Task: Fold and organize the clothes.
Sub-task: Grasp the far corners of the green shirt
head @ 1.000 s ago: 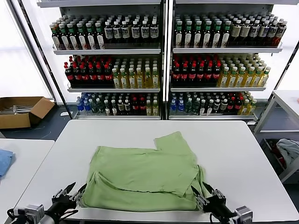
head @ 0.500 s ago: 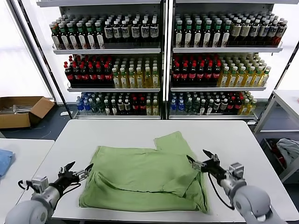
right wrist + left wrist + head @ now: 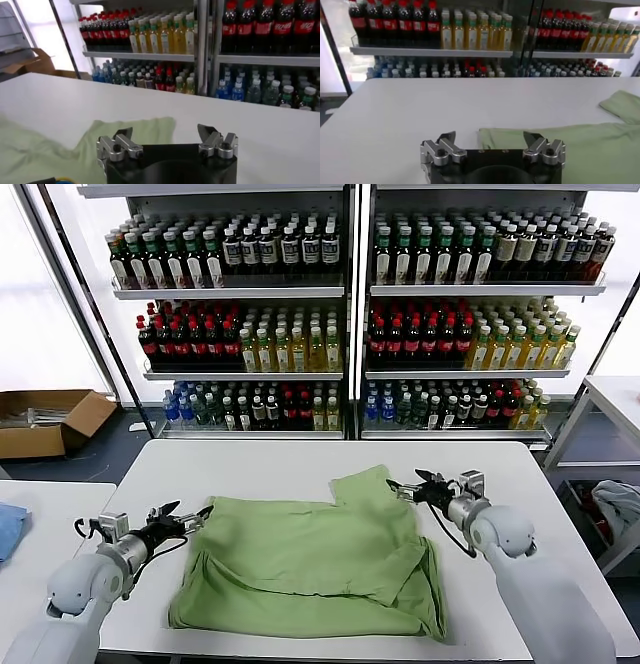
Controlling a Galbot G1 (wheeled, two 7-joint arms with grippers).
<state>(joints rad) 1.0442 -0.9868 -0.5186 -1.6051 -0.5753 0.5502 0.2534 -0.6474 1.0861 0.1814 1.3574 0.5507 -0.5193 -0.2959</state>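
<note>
The light green polo shirt of soft fabric (image 3: 315, 559) lies on the white rectangular table (image 3: 300, 464), a little nearer to the front edge than to the back edge, and about midway between the left and right edges. Its lower part is now doubled over the upper part, so the front hem fold looks finished. One second ago both grippers were low at the front edge, at the two front corners of the shirt; half a second ago they were already rising along its sides. Now the left gripper (image 3: 188, 517) hovers at the back left corner of the shirt, with its fingers spread wide and empty, as the left wrist view shows (image 3: 490, 142). The right gripper (image 3: 410, 484) hovers at the back right part, just beside the sleeve that sticks out toward the back edge, also wide open and holding nothing (image 3: 165, 137). I judge that the first fold is released and the arms are placing themselves for the next grasp, probably on the back corners.
</note>
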